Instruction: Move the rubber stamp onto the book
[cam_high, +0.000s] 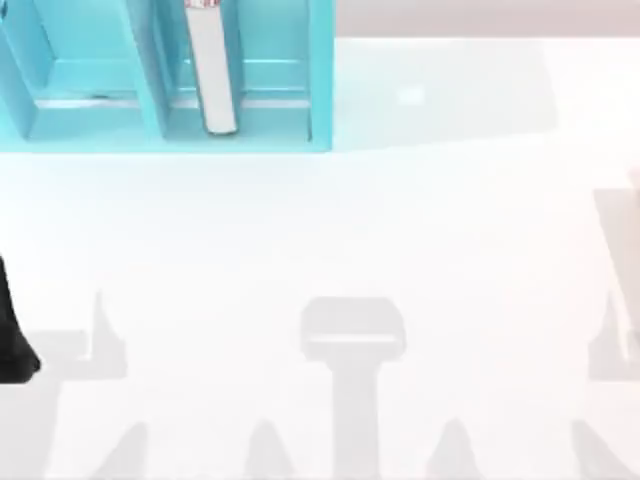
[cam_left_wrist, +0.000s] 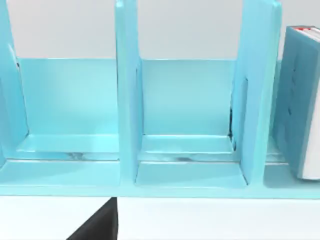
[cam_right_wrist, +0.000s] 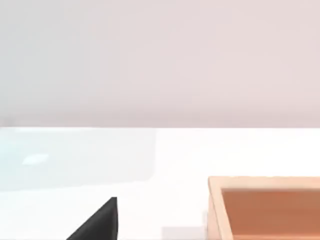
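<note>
Of the left fingers (cam_left_wrist: 97, 222) a dark tip shows in the left wrist view, low over the white surface (cam_high: 400, 250) and facing the shelf unit; how far they are spread I cannot tell, and nothing can be seen in them; the left arm (cam_high: 15, 330) sits at the left edge of the top view. Of the right fingers (cam_right_wrist: 97, 222) a like dark tip shows in the right wrist view, their spread also untellable, with an orange-brown wooden box (cam_right_wrist: 265, 207) near them on the surface. Farther out, the light-blue shelf unit (cam_high: 150, 100) stands at the far left of the surface; in one of its compartments, just beside a divider, the book (cam_high: 212, 70) stands upright, teal cover and white page edges, a trace of red at its top end. The rubber stamp I cannot make out. By my judgement the task is not yet begun, both arms waiting; the next move calls for finding the stamp, then gripping it.
</note>
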